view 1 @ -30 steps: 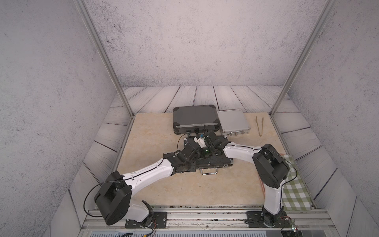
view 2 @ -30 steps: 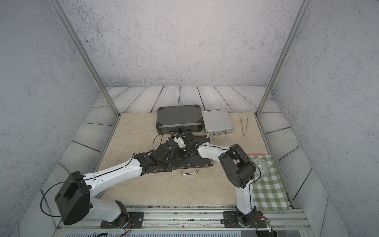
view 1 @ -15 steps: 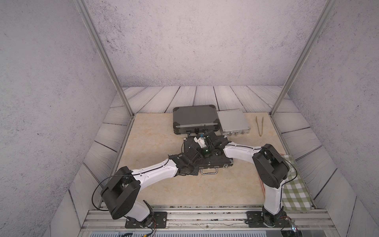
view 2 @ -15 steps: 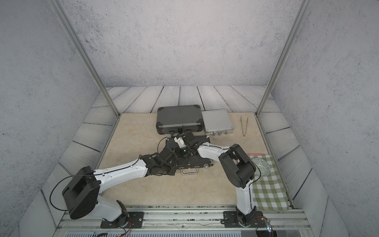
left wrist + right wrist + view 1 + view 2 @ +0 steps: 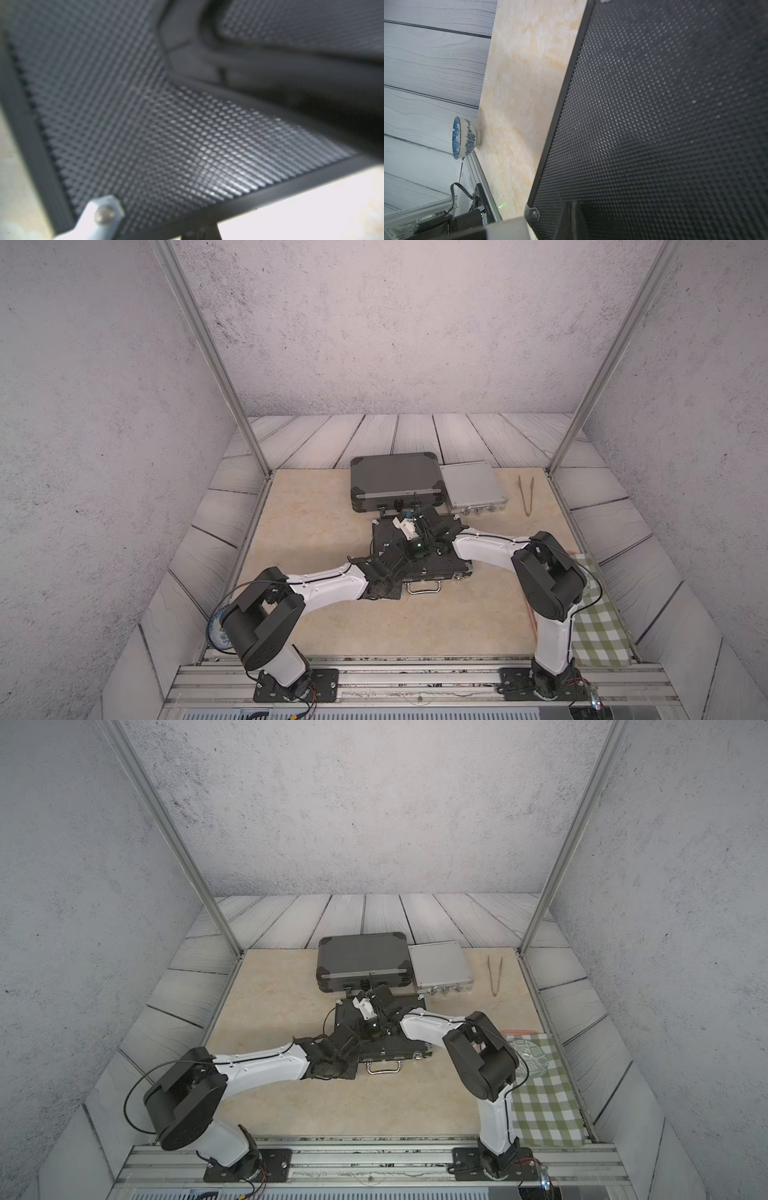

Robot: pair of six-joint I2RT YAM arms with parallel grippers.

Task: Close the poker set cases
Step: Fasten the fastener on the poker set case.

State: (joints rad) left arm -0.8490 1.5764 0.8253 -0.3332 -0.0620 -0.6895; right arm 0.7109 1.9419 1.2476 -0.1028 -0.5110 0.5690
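Observation:
The flat black textured case (image 5: 451,568) lies in the middle of the mat, its lid down and its metal handle (image 5: 424,588) facing the front. Both arms reach over it. My left gripper (image 5: 400,555) is shut and its tips (image 5: 199,231) rest low on the dimpled lid near a metal corner bracket (image 5: 101,214). My right gripper (image 5: 415,548) is shut too, its closed fingers (image 5: 572,218) pressed on the same lid (image 5: 654,124). The large dark-grey ribbed case (image 5: 395,481) and the small silver case (image 5: 471,489) lie closed side by side at the back.
Wooden tongs (image 5: 525,495) lie at the back right. A green checked cloth (image 5: 598,626) with a glass plate (image 5: 528,1056) covers the front right. A blue-and-white bowl (image 5: 465,138) stands by the left edge, behind my left elbow. Metal frame posts rise at both back corners.
My left arm has moved down, lowering its gripper at the black case's lid. The right arm has stayed where it was.

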